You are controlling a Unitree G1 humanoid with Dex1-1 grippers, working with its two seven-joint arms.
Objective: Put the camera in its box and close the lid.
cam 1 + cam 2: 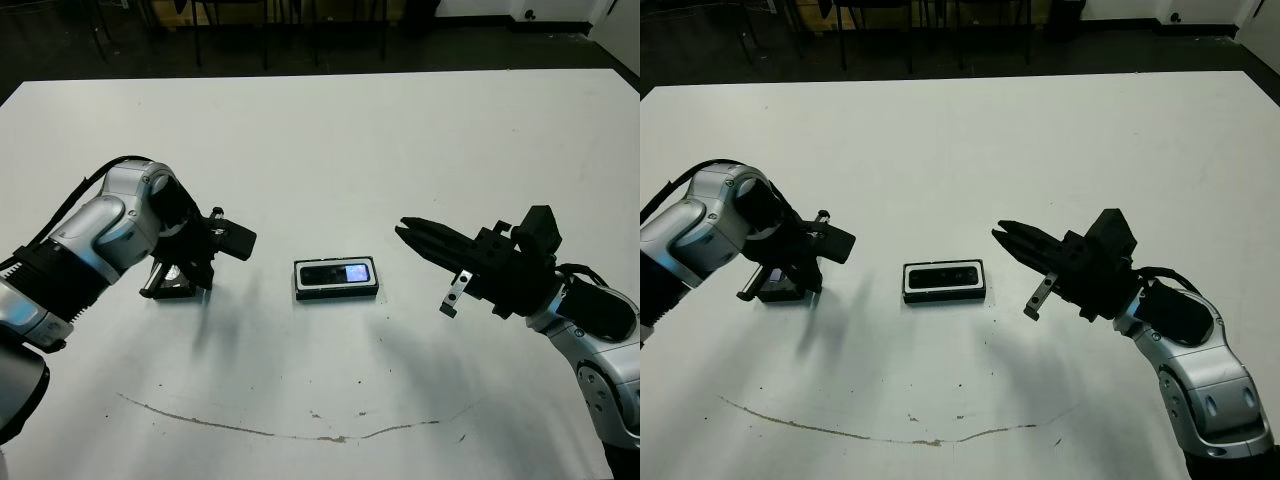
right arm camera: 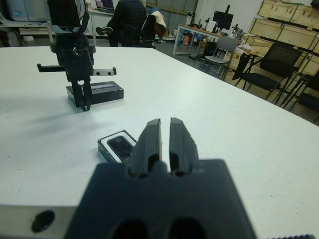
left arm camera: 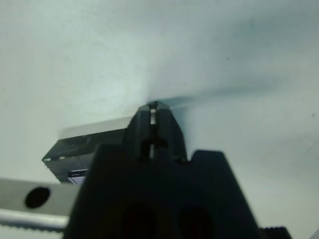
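The box (image 1: 298, 282), black outside with a white lining, sits at the table's middle. The camera (image 1: 336, 273), a black bar with a bluish patch, lies inside it. The lid (image 1: 166, 287), a flat black slab with a silvery strip, lies on the table to the left, also seen as the lid (image 2: 102, 89). My left gripper (image 2: 85, 105) points down with its fingers shut and empty, tips at the lid's edge on the box's side. My right gripper (image 1: 402, 229) hovers right of the box, shut and empty, pointing toward it.
Wide bare white table surrounds the box. A thin dirty curved line (image 1: 300, 432) marks the table near its front edge. Beyond the table, in the right wrist view, are a seated person (image 2: 130, 20), desks and chairs (image 2: 279, 59).
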